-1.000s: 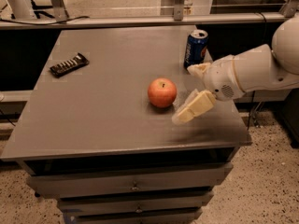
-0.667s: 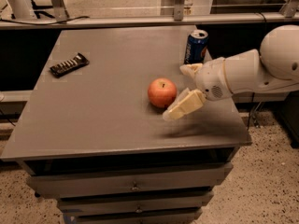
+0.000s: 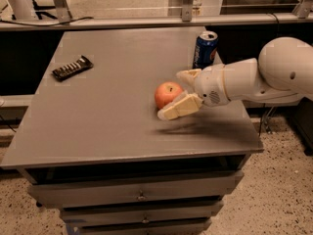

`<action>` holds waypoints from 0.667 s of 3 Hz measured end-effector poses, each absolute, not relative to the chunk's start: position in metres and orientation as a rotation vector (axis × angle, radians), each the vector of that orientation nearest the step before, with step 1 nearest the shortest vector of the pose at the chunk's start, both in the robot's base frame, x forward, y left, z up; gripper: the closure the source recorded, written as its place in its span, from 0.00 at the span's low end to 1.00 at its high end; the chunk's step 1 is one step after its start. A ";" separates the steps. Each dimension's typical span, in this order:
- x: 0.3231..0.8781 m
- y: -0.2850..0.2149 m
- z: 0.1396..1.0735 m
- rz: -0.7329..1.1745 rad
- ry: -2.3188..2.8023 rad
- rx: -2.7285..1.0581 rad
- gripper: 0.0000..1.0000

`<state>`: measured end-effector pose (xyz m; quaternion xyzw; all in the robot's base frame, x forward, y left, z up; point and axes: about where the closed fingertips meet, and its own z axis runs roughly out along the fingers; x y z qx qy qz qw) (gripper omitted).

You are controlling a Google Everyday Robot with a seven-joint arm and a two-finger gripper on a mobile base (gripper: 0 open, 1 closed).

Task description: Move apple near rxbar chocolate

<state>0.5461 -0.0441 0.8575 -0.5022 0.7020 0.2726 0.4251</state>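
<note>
The red-orange apple (image 3: 167,94) rests on the grey table right of centre. My gripper (image 3: 175,93) comes in from the right, open, with one cream finger (image 3: 178,107) in front of the apple and the other behind it at the right, so the apple lies between them. The rxbar chocolate (image 3: 72,67), a dark bar with pale markings, lies at the table's far left, well apart from the apple.
A blue soda can (image 3: 205,49) stands upright behind the gripper near the table's right edge. My white arm (image 3: 254,80) reaches over the right edge. The grey table (image 3: 98,121) has drawers below its front edge.
My gripper has moved left toward the apple, and its fingers now straddle it. The apple, bar and can have not moved.
</note>
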 end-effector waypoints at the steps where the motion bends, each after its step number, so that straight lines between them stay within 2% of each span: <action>1: 0.548 -0.042 0.857 0.684 1.748 -1.241 0.40; 2: 0.550 -0.042 0.865 0.676 1.732 -1.225 0.64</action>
